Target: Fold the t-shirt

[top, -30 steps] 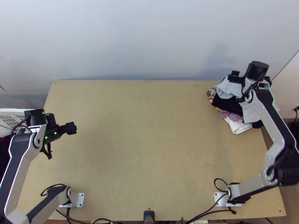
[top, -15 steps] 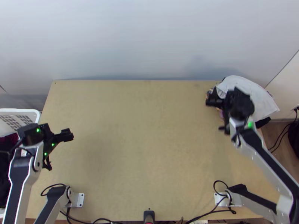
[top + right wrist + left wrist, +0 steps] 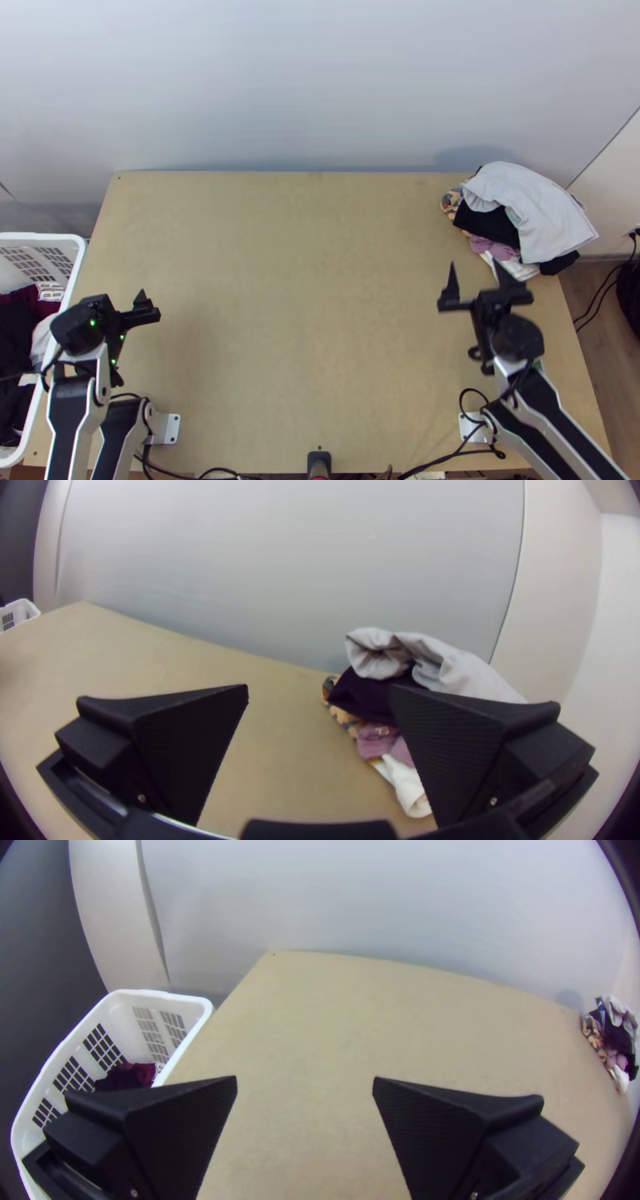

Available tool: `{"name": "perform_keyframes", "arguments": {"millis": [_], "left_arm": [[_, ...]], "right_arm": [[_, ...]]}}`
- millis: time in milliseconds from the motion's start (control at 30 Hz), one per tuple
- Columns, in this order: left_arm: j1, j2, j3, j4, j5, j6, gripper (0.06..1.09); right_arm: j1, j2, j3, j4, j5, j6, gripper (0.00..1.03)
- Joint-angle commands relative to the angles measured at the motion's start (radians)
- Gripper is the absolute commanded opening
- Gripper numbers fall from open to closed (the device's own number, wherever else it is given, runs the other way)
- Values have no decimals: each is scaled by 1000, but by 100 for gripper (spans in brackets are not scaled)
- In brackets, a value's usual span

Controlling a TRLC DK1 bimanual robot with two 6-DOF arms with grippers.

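My left gripper is above the table's left edge, beside the basket; in the left wrist view the same gripper stands open, nothing between its fingers. Over the right part of the table is my right gripper, on the near side of the clothes. Seen from its own wrist, this gripper is also open and empty. A light grey garment lies bunched on top of the pile at the far right corner; in the right wrist view the grey cloth has a curled fold. I cannot tell whether it is a t-shirt.
Under the grey cloth are black cloth, mauve cloth, white cloth and a patterned piece. A white basket with dark and maroon clothes stands off the table's left edge. Bare wood spans the middle.
My right gripper has moved from over the clothes pile toward the table's near side, uncovering the pile. My left gripper has also come nearer the front edge, revealing more of the basket.
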Motion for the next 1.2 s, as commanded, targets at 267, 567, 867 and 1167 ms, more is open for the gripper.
{"name": "perform_keyframes", "arguments": {"millis": [267,567,867,1167], "left_arm": [[-91,-337,-190,74,1,-26,105],[-140,-461,-172,-36,0,-24,105],[4,-461,-156,-150,-2,-24,105],[4,-461,-156,-150,-2,-24,105]], "right_arm": [[-25,-597,-205,-272,-28,29,98],[-51,-597,-204,-275,-28,129,99],[-51,-597,-205,-275,-28,127,99],[-51,-597,-205,-275,-28,127,98]]}}
